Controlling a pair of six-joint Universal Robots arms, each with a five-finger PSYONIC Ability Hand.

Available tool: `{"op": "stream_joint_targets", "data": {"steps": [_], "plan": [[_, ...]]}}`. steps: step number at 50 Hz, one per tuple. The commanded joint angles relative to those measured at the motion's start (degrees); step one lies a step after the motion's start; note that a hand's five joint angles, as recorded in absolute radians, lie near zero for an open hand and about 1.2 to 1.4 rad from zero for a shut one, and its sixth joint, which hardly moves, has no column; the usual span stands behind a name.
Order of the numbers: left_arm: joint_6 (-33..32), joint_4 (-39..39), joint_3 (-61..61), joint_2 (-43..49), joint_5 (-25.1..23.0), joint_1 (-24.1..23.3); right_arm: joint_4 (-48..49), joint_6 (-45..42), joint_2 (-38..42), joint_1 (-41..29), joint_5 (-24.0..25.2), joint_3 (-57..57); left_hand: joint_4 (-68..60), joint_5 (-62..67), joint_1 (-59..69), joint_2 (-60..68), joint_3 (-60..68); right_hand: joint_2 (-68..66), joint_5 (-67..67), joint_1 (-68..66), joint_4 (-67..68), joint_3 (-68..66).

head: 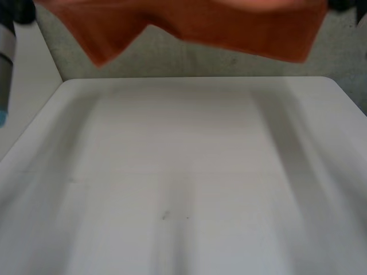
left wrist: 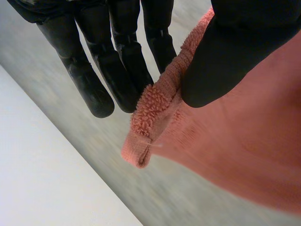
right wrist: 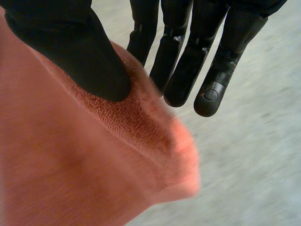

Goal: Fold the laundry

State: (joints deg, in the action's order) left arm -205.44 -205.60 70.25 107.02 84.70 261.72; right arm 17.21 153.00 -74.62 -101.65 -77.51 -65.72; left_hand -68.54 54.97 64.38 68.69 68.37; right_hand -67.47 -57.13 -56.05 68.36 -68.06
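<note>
An orange towel (head: 200, 26) hangs in the air beyond the far edge of the white table (head: 183, 172), stretched between both hands. My left hand (left wrist: 221, 61) pinches one top corner of the towel (left wrist: 235, 141) between thumb and straight fingers (left wrist: 117, 70). My right hand (right wrist: 75, 52) pinches the other top corner of the towel (right wrist: 70, 160) the same way, thumb pressed on the cloth against its fingers (right wrist: 188, 70). The towel's lower edge sags unevenly, lower at the left.
Grey speckled floor (head: 189, 60) lies beyond the table's far edge. Part of my left arm (head: 4, 74) shows beside the table's left side.
</note>
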Motion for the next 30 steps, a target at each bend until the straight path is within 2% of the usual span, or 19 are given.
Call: {"op": "stream_joint_targets", "data": {"steps": [1,12,16,18,22,30], "plan": [[-0.4,0.4,15.6,1.8,-0.6,-0.1,-0.5,-0.6,0.9,-0.1,3.2,-12.8,-11.5,15.0,15.6,11.3,11.6,-12.5,-12.9,-23.9,11.6,-11.9],[-0.7,-1.6,24.6,12.8,-0.6,-0.4,-2.8,-5.5,12.7,0.0,2.9,-19.0,-11.5,15.0,15.6,11.3,11.6,-12.5,-12.9,-23.9,11.6,-11.9],[-1.0,-0.7,27.8,13.0,-0.5,-0.4,-8.6,-8.9,14.4,0.5,2.6,-19.4,-11.5,15.0,15.6,11.3,11.6,-12.5,-12.9,-23.9,11.6,-11.9],[-1.1,0.1,29.3,12.0,-0.4,-0.1,-11.8,-10.3,14.3,0.5,2.5,-19.4,-11.5,15.0,15.6,11.3,11.6,-12.5,-12.9,-23.9,11.6,-11.9],[-1.2,5.5,33.4,5.6,-0.2,0.0,-24.2,-15.7,12.1,0.5,2.1,-18.6,-11.5,15.0,15.6,11.3,11.6,-12.5,-12.9,-23.9,11.6,-11.9],[-1.3,25.2,38.6,-10.6,-0.4,0.6,-47.2,-27.0,3.9,3.4,-1.8,-20.4,-11.5,15.0,15.6,11.3,11.6,-12.5,-12.9,-23.9,11.6,-11.9]]}}
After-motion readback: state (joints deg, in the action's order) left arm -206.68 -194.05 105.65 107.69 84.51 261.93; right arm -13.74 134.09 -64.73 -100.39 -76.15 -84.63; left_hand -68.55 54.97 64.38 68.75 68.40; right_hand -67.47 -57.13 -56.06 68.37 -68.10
